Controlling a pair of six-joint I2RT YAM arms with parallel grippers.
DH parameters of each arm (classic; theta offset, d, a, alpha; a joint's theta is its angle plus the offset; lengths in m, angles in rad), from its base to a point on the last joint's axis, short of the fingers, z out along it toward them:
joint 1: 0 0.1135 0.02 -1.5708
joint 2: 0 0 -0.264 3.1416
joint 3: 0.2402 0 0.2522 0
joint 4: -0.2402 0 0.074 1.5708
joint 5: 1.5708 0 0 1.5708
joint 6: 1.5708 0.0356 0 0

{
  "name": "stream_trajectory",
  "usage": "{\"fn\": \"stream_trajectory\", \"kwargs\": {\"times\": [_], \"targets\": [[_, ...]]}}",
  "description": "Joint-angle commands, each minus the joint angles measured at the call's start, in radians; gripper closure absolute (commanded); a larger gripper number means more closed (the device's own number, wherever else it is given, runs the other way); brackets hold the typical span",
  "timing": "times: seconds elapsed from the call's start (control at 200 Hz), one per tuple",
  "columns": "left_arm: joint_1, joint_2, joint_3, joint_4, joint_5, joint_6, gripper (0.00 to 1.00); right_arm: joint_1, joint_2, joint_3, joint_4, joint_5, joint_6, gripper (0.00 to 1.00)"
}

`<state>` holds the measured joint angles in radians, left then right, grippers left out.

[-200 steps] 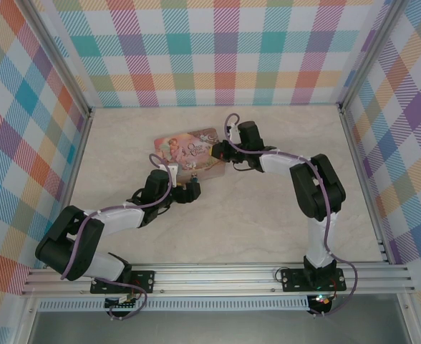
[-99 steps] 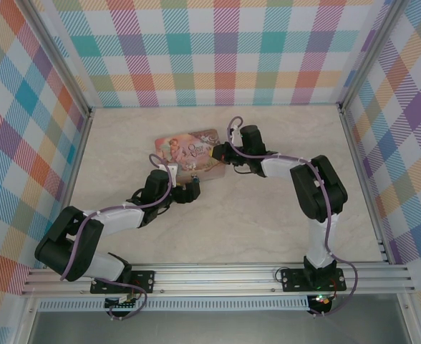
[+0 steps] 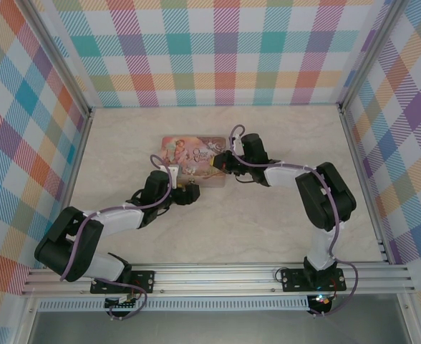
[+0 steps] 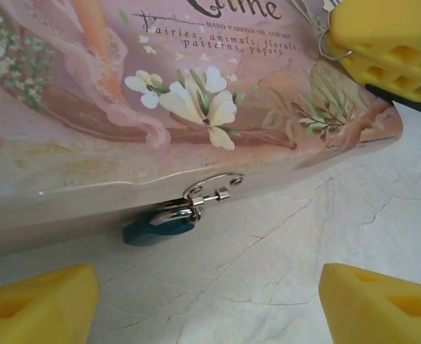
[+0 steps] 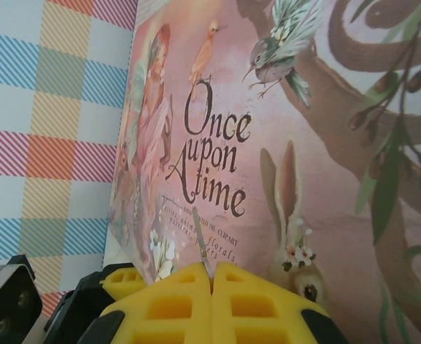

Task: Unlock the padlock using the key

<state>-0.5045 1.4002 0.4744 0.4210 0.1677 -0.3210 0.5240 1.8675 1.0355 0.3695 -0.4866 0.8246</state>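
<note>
Two arms reach from the near rail toward the middle of the table in the top external view. The left arm lies low and bends rightward, its left gripper just near of the tin. The right arm rises from its base, folds at the elbow and stretches leftward, so the right gripper sits at the tin's right end. One tin lies there, flat, with its lid shut. From this height the padlock and key are too small to tell.

In the left wrist view, the left gripper is spread wide with nothing between its fingers, which hover over bare table on the near side of the tin. One padlock hangs on the tin's near wall. Its silver shackle passes through the hasp under the lid's edge, and its teal body lies low against that wall. At the upper right the right gripper's yellow fingers rest over the lid's corner, with a thin silver loop showing at their left edge.

In the right wrist view, the right gripper has its two yellow fingers pressed together. One key, a thin silver sliver, is pinched in the seam between them, and its tip points out over the tin. The lid's printed title lies just beyond it.
</note>
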Motion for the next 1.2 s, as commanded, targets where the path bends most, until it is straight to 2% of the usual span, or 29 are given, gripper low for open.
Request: {"fn": "stream_trajectory", "kwargs": {"times": [0.0, 0.145, 0.28, 0.72, 1.075, 1.2], "targets": [[-0.035, -0.014, -0.037, 0.044, -0.046, 0.023, 0.21, 0.026, 0.021, -0.052, -0.128, 0.028, 0.030, 1.00], [-0.068, -0.011, -0.056, 0.055, -0.142, 0.029, 0.22, 0.036, 0.014, -0.055, -0.127, 0.043, 0.029, 1.00], [-0.074, 0.009, -0.063, 0.078, -0.179, 0.028, 0.22, 0.039, 0.019, -0.055, -0.124, 0.045, 0.028, 1.00], [-0.072, 0.132, 0.002, 0.144, -0.163, 0.113, 0.22, 0.042, 0.013, -0.060, -0.124, 0.043, 0.009, 1.00], [-0.072, 0.206, 0.030, 0.187, -0.200, 0.164, 0.29, 0.042, 0.021, -0.054, -0.135, 0.025, -0.009, 1.00], [-0.072, 0.218, 0.043, 0.201, -0.190, 0.162, 0.34, 0.042, 0.021, -0.055, -0.135, 0.023, -0.010, 1.00]]}}
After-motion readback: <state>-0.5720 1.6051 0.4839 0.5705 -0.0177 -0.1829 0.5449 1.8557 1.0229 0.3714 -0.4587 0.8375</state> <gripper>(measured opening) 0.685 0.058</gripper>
